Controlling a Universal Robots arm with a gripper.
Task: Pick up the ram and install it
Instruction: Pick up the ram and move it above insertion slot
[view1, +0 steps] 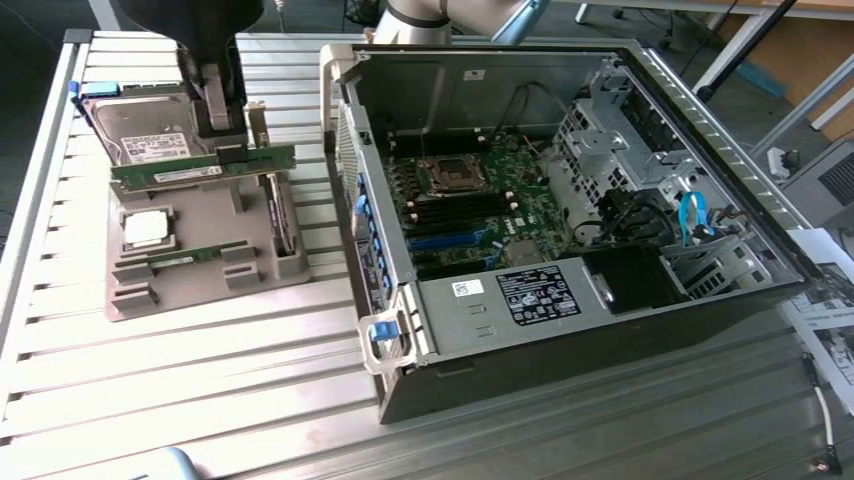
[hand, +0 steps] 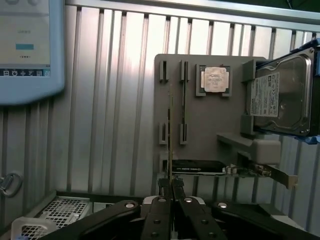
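My gripper (view1: 230, 148) is shut on one ram (view1: 174, 171), a long green stick held level well above the grey holder tray (view1: 200, 292). In the wrist view this ram (hand: 170, 135) shows edge-on, pinched between the fingertips of the gripper (hand: 171, 186). The second ram (view1: 187, 257) lies in its slot on the tray, where the wrist view shows it as the second ram (hand: 183, 100) beside the held one. The open computer case (view1: 441, 75) lies to the exterior view's right, with the motherboard's dark memory slots (view1: 461, 210) exposed.
On the tray are a silver processor chip (view1: 144, 230) (hand: 215, 79), a hard drive (view1: 147, 125) (hand: 282, 95) and a dark upright expansion card (view1: 278, 215) (hand: 200, 167). A screen device (hand: 25, 45) lies on the slatted metal table (view1: 200, 400).
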